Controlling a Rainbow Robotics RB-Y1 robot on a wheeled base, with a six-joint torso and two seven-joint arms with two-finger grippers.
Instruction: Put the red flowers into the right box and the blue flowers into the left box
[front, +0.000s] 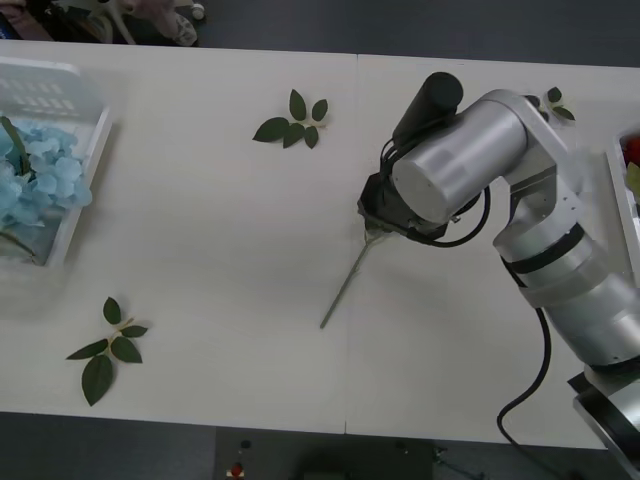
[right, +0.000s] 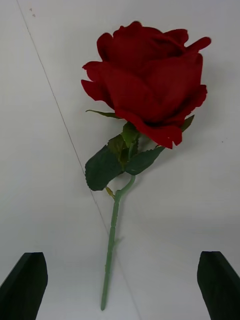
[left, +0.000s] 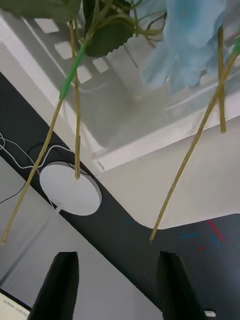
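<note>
A white table (front: 220, 260) seen from above, with the robot's right arm reaching across it from the right side. The right gripper (right: 120, 285) hovers over a single red flower (right: 150, 85), a deep-red rose lying flat on the table near its middle; the 2 black fingers (right: 25, 285) stand wide apart on either side of the green stem, touching nothing. From the front camera the arm hides the rose head, and the stem (front: 345, 285) slants out from under the wrist toward the table's near edge. The left box (front: 80, 150), a white translucent bin, sits at the table's far left and holds the blue flowers (front: 40, 175), pale blue puffs with long thin stems. The left gripper (left: 117, 285) sits beside that box with its fingers apart and empty, the blue flowers' stems hanging over the box rim ahead of it. At the right edge is the rim of the right box (front: 622, 190) with a bit of red inside. 3 loose green leaf sprigs (front: 294, 120) lie scattered on the table.
</note>
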